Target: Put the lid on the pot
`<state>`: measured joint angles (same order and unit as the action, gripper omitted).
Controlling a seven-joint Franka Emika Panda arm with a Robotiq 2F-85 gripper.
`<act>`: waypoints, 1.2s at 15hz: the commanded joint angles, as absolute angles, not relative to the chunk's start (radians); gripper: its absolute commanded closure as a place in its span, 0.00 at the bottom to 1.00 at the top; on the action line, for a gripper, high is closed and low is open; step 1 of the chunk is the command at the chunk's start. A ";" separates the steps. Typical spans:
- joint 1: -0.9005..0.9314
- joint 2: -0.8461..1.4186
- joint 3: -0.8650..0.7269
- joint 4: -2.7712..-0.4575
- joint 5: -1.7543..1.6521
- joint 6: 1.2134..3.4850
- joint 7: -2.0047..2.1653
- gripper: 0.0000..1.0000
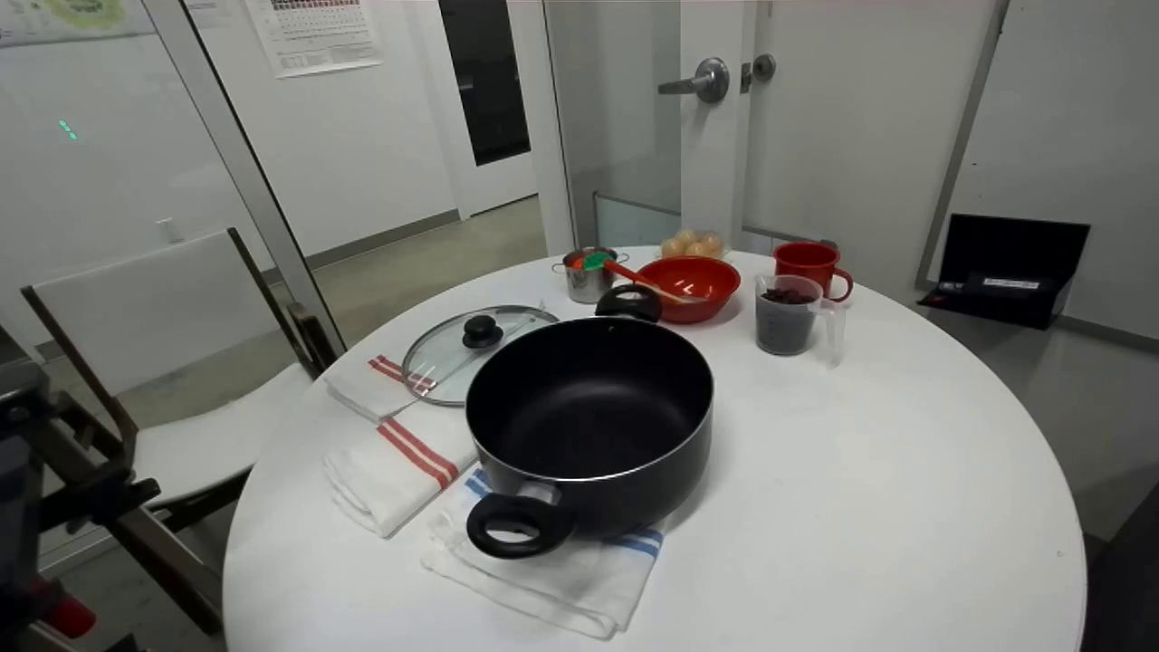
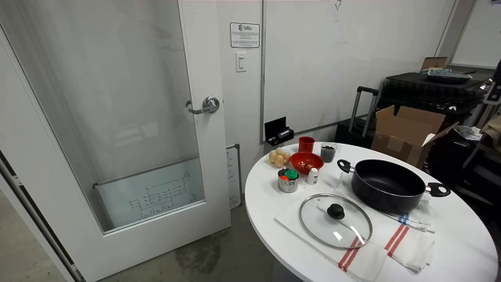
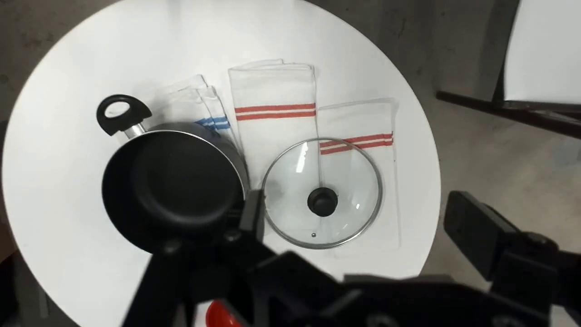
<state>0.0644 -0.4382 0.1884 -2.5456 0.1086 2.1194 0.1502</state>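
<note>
The glass lid lies knob up on red-striped towels beside the pot; it also shows in an exterior view and the wrist view. The black pot stands upright and uncovered, partly on a blue-striped towel, and its inside looks empty. It also shows in an exterior view and at left in the wrist view, where the gripper hides part of it. My gripper is open with nothing between its fingers. It is above the table, with the lid below and between the fingers in view.
Behind the pot stand a red bowl, a steel cup, a measuring cup and a red mug. A small white bottle is beside the bowl. A chair stands by the round table's edge.
</note>
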 commanded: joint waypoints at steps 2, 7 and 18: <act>0.098 -0.158 0.138 -2.429 0.112 2.219 -0.004 0.00; 0.099 0.127 0.141 -2.289 0.054 2.275 -0.071 0.00; 0.161 0.640 0.100 -1.914 -0.193 2.368 -0.075 0.00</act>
<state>0.1296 0.5191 0.1281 -2.0353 -0.1453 2.3541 -0.0573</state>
